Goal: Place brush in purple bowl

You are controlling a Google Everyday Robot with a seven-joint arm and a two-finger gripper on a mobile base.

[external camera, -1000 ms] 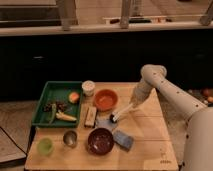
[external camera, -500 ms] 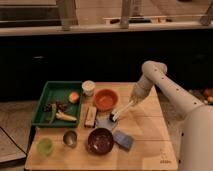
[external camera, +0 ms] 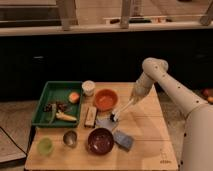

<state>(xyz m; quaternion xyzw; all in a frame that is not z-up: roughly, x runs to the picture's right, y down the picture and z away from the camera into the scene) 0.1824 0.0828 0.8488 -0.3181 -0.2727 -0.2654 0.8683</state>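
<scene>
The brush [external camera: 123, 110] has a pale handle that slants down to the left to a small dark head [external camera: 115, 118]. The head is just above the table, in front of the orange bowl. My gripper [external camera: 134, 98] is at the end of the white arm and is shut on the top end of the handle. The purple bowl [external camera: 100, 140] stands near the front of the table, below and to the left of the brush head, and holds a few small pale bits.
An orange bowl [external camera: 105, 99] sits left of the brush. A grey-blue pad [external camera: 105, 122] and a blue sponge [external camera: 123, 139] lie by the purple bowl. A tan block [external camera: 90, 116], metal cup [external camera: 70, 138], green cup [external camera: 45, 145], white cup [external camera: 88, 88] and green tray [external camera: 54, 89] are to the left.
The gripper and brush have barely shifted; the brush head stays between the orange bowl and the purple bowl.
</scene>
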